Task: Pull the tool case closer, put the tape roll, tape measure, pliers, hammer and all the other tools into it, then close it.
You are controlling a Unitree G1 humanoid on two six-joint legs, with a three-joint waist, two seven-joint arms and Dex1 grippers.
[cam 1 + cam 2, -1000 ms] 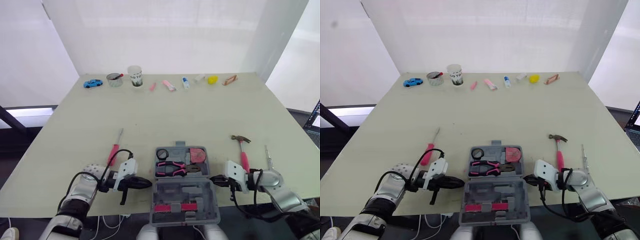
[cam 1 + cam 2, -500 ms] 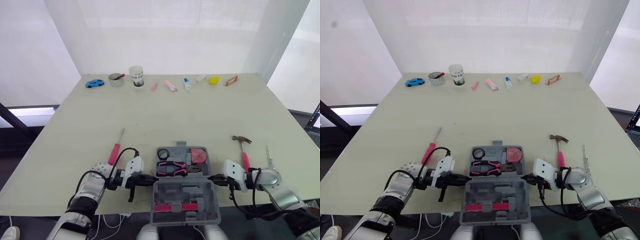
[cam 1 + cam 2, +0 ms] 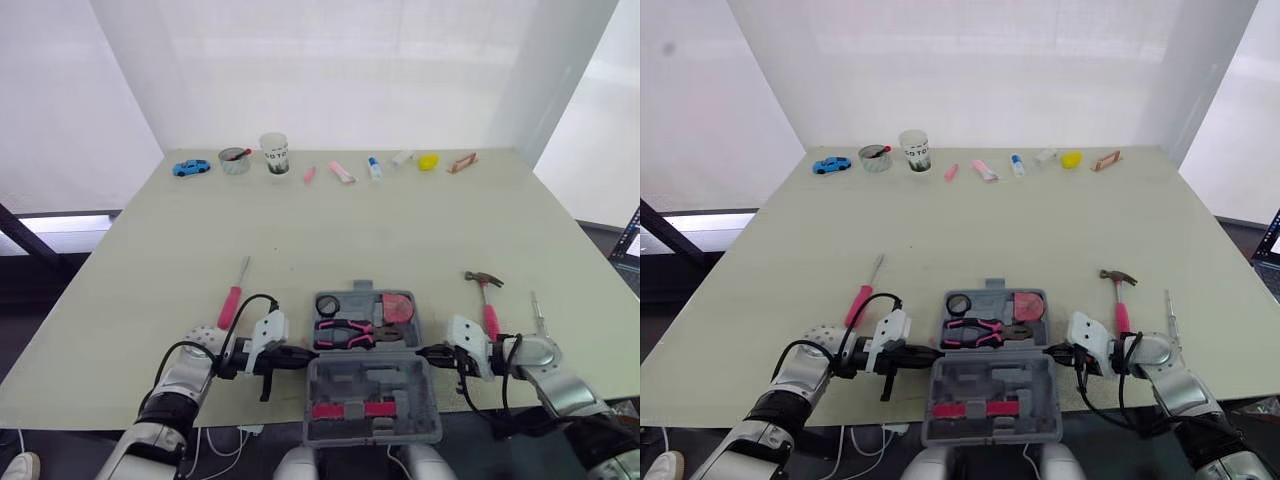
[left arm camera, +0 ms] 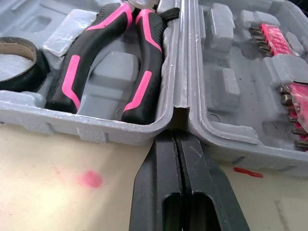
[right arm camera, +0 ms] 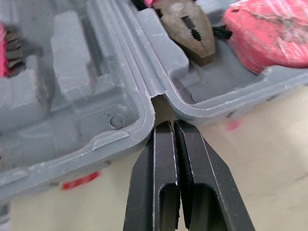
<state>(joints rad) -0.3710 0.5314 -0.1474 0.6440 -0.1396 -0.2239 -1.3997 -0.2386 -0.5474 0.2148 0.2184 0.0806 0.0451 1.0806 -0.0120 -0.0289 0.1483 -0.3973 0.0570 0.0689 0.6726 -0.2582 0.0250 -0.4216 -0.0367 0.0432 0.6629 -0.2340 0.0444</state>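
The grey tool case (image 3: pixel 372 381) lies open at the table's near edge. Its far half holds a black tape roll (image 3: pixel 327 305), pink-and-black pliers (image 3: pixel 345 333) and a pink tape measure (image 3: pixel 397 308); the near half carries pink bits. My left gripper (image 3: pixel 300 354) is shut, its tip (image 4: pixel 175 138) touching the hinge notch on the case's left side beside the pliers (image 4: pixel 120 57). My right gripper (image 3: pixel 424 352) is shut too, its tip (image 5: pixel 168 126) at the hinge notch on the right side. A pink-handled hammer (image 3: pixel 488 305) lies on the table right of the case.
A pink-handled screwdriver (image 3: pixel 233 295) lies left of the case, and a slim metal tool (image 3: pixel 537 312) lies beyond the hammer. Along the far edge stand a blue toy car (image 3: pixel 190 167), a metal bowl (image 3: pixel 234 160), a cup (image 3: pixel 273 154) and several small items. The case's near half overhangs the table edge.
My left gripper has slid right and forward until its tip meets the case's left hinge. The right gripper has edged left onto the right hinge. The case has shifted slightly forward.
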